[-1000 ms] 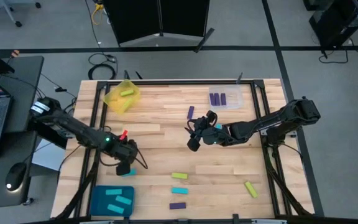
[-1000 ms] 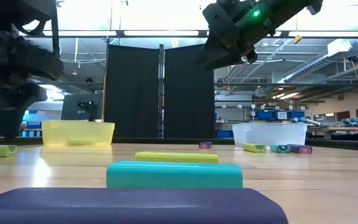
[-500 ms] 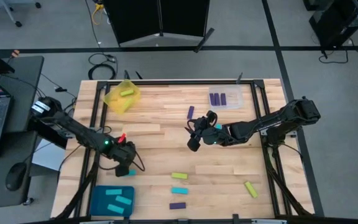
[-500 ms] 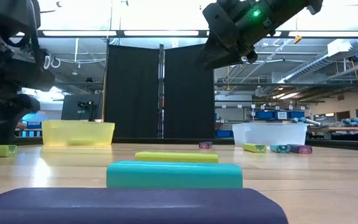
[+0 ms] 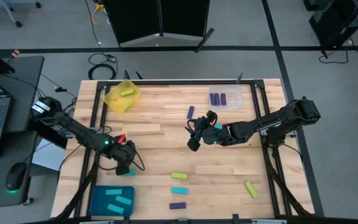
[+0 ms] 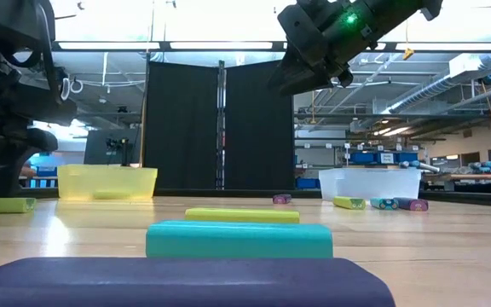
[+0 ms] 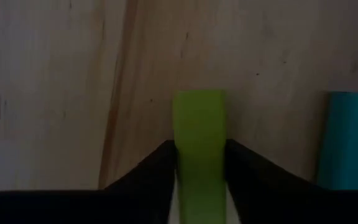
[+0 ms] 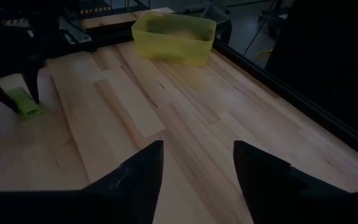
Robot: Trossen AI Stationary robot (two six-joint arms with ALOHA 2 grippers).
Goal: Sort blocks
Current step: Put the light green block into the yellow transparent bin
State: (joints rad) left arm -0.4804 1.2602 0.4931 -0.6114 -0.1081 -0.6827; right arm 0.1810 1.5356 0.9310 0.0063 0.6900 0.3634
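Yellow-green block (image 7: 197, 143) lies on the desk (image 5: 229, 155) near the teal tray (image 5: 112, 200), left gripper (image 7: 197, 163) clamped on it; right gripper (image 8: 197, 163) hovers mid-desk, fingers apart, holding nothing.

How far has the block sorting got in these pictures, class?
Done: a green block in the yellow tray, purple blocks in the clear tray, cyan ones in the teal tray. In hand: the left gripper is down on a green block, fingers at its sides; the right gripper hangs open and empty. Left: loose blocks on the table, such as a purple one and a green one.
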